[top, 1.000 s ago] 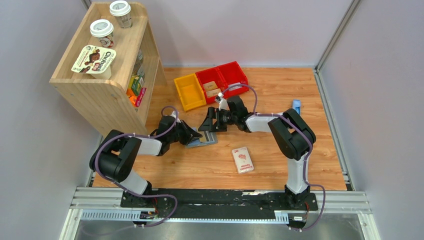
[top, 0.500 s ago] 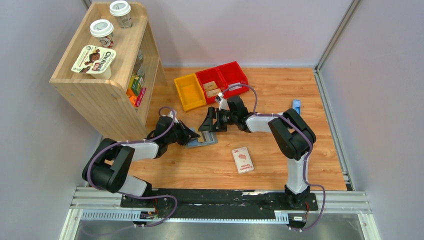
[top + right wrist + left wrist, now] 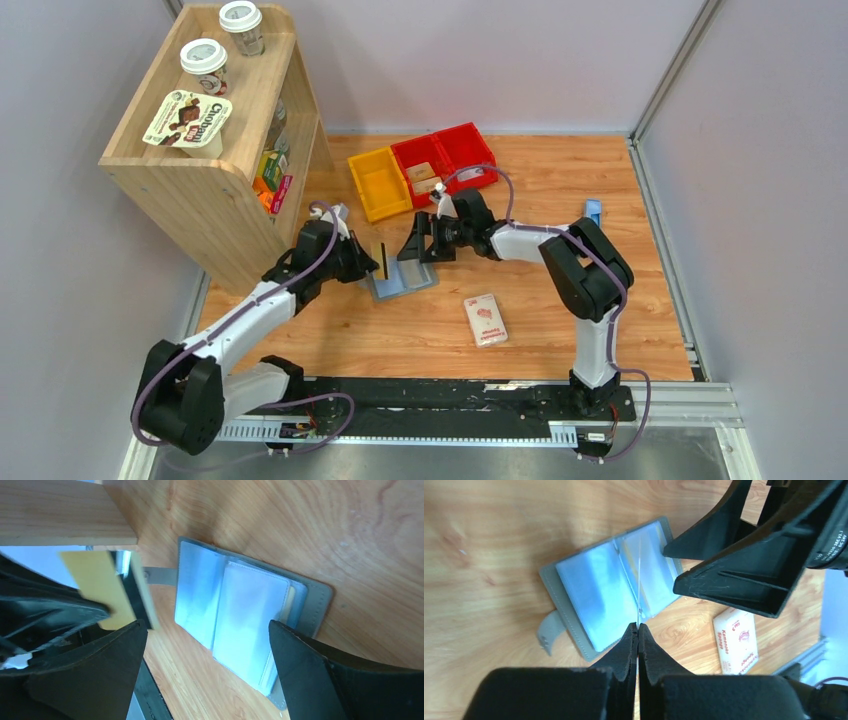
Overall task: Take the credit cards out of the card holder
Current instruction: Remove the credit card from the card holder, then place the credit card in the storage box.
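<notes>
Reads "Kamenoko Sponge" in red on the white-and-pink packet, and shows a brand starting "Choo" on the tub lid atop the shelf.

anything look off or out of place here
Nothing spilled or damaged. The card holder lies open, and one tan card is out of it, held on edge in the shut left hand.

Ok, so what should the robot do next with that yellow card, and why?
Probably move the card sideways and lay it down beside the wallet. The left jaws are shut on it, and it is already lifted clear of the open wallet, which seems to hold at least one more card.
</notes>
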Controlling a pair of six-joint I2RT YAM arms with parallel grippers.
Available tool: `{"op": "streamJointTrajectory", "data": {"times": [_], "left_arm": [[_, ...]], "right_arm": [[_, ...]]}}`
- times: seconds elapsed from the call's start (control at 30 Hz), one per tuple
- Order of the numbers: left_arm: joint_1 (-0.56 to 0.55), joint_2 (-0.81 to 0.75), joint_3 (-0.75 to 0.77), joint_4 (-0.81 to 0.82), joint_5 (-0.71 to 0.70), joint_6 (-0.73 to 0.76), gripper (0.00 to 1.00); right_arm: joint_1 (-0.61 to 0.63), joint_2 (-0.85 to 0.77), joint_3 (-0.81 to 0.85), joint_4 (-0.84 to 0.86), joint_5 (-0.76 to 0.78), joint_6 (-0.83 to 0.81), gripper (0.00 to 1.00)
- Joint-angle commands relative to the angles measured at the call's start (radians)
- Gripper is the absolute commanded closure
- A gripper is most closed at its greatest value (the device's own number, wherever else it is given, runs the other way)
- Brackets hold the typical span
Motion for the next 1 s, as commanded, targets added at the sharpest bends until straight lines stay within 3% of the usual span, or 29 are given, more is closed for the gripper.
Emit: {"op": "streamJointTrajectory", "data": {"times": [0.0,0.17,0.43,0.73,0.97], "left_arm": [[-0.001,-0.067,0.125,-0.203,-0.065,0.262,1.00],[-0.065,-0.037,0.323,-0.309,-0.181,0.444,1.00],[-0.153,0.194,0.618,-0.363,-0.340,0.724,1.00],[-0.177,0.503,0.962,-0.310,-0.398,0.987,1.00],[-0.177,0.799,1.242,-0.303,-0.431,1.099,1.00]], "right_arm": [[-0.001,-0.100,0.080,-0.165,0.105,-0.074,0.00],[-0.004,-0.246,0.114,-0.386,0.317,-0.178,0.00],[-0.012,-0.513,0.059,-0.597,0.695,-0.279,0.00],[-0.012,-0.840,-0.122,-0.663,0.982,-0.313,0.00],[-0.013,-0.989,-0.217,-0.667,1.076,-0.333,0.00]]}}
